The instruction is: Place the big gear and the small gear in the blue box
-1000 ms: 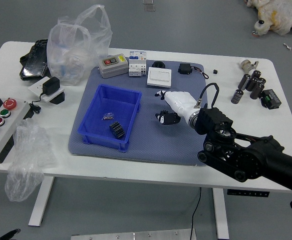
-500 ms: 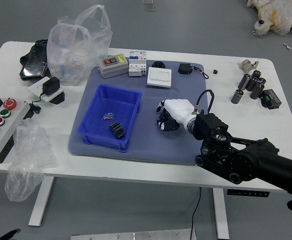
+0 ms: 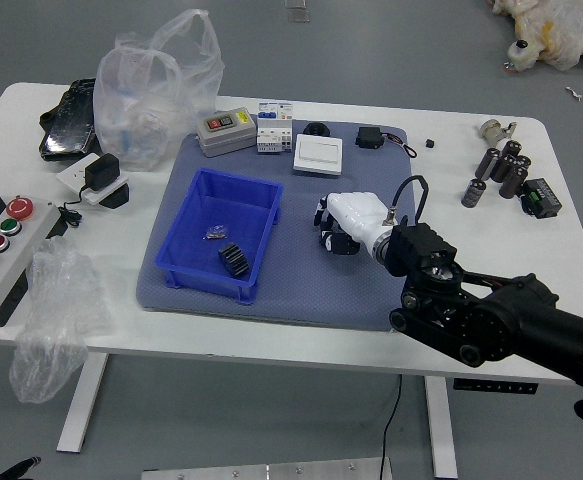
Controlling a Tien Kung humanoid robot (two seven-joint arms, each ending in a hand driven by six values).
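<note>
Box of bright blue plastic (image 3: pixel 206 285), open at the top, sits on a dark blue-grey mat (image 3: pixel 341 301) over the white counter (image 3: pixel 221 341). Within it lie a black ridged piece (image 3: pixel 233 260) toward the near right and a small shiny piece (image 3: pixel 216 232) farther left; which gear either might be, I cannot tell. Right of the box, the black-and-white right hand (image 3: pixel 358 219) is low over the mat; whether it is open or closed on something, I cannot tell. Only a black tip of the left hand (image 3: pixel 16 469) shows at the lower left corner, its state unclear. Black cylinders (image 3: pixel 512 177) cluster at the counter's right.
</note>
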